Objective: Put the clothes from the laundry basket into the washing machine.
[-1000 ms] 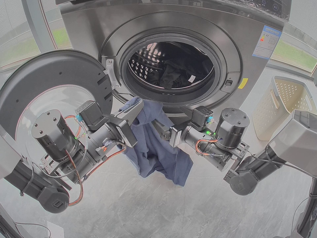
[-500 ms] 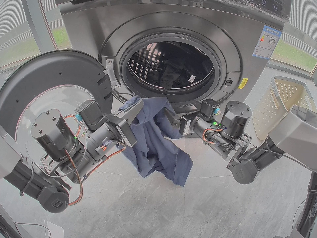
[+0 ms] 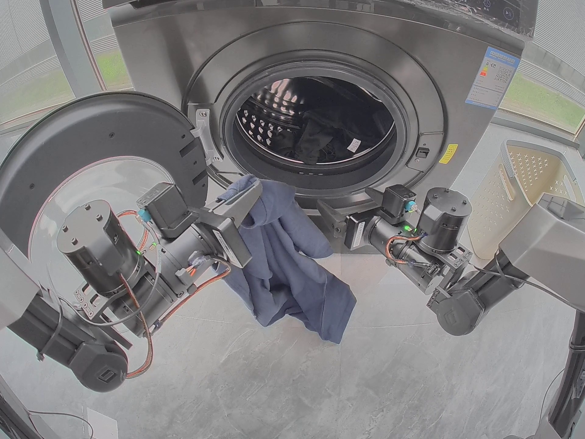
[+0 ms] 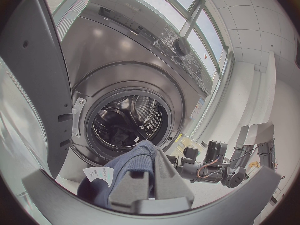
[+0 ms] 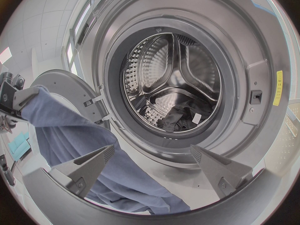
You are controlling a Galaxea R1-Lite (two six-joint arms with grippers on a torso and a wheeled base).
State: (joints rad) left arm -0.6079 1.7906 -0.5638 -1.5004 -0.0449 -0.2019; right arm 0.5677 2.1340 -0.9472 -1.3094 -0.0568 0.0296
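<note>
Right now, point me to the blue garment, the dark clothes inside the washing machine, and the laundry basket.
blue garment (image 3: 286, 275), head view, on the hanging middle of the cloth.
dark clothes (image 5: 179, 116), right wrist view, on the middle of the heap.
laundry basket (image 3: 496, 214), head view, on its outer side wall.

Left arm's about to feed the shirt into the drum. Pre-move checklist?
1. Left gripper shut on shirt: ok.
2. Door open, clear of drum: ok.
3. Room in drum: ok, dark clothes lie low.
4. Right gripper open: ok.
5. Right gripper clear of shirt: cannot tell.
6. Shirt tail above rim: not ok, hangs well below.
</note>
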